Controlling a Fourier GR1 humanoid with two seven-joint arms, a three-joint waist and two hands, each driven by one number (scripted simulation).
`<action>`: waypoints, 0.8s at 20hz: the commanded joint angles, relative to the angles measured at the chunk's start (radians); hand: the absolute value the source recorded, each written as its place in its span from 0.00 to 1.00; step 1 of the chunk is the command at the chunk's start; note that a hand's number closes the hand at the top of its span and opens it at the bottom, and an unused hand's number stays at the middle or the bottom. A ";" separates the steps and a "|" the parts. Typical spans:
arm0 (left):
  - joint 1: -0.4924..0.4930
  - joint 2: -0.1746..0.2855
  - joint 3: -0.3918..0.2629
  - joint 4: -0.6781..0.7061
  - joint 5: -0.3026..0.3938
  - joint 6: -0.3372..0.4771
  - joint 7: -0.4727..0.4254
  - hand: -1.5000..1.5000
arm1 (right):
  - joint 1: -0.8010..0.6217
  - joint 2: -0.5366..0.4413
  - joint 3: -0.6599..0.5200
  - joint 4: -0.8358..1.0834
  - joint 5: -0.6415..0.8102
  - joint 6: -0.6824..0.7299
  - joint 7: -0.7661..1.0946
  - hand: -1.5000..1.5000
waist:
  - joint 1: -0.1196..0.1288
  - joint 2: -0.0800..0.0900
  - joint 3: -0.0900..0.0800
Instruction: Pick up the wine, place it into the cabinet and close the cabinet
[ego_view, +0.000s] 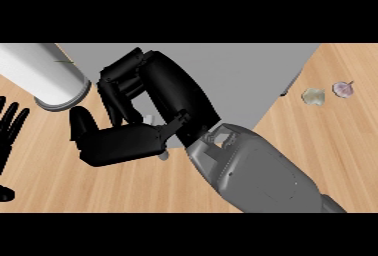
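right hand: in mid scene, over the near corner of the grey panel. I see its fingers curled in toward the thumb. A small pale bit shows in the gap between them, and I cannot tell what it is or whether it is held.
right forearm: grey, coming in from the near right and slanting toward the far left.
left hand: resting at the left edge, fingers straight and spread, pointing to the far side, touching nothing.
wine: I cannot pick out anything I would surely call the wine. The only likely thing is a white cylinder with a grey rim, at the far left on the worktop, just beside the panel's left edge. The right hand's curled fingers are close to its rim, and I cannot tell if they touch.
grey panel: flat, wide at the far side, narrowing toward the near side.
small things: a pale lump and a pinkish lump lie side by side on the worktop, right of the panel, well apart from both hands.
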 joint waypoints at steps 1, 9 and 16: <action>0.009 -0.024 0.009 -0.015 -0.030 0.022 0.005 0.00 | 0.024 0.000 -0.028 0.085 -0.011 -0.016 -0.044 1.00 | -0.006 0.001 0.001; -0.054 -0.048 0.025 0.003 -0.027 0.034 0.054 0.00 | 0.048 -0.031 -0.113 0.271 0.020 0.162 -0.198 1.00 | -0.012 0.004 0.000; -0.053 -0.038 0.030 0.002 -0.030 0.002 0.055 0.00 | -0.025 -0.092 -0.205 0.391 0.022 0.223 -0.255 1.00 | 0.003 0.011 0.000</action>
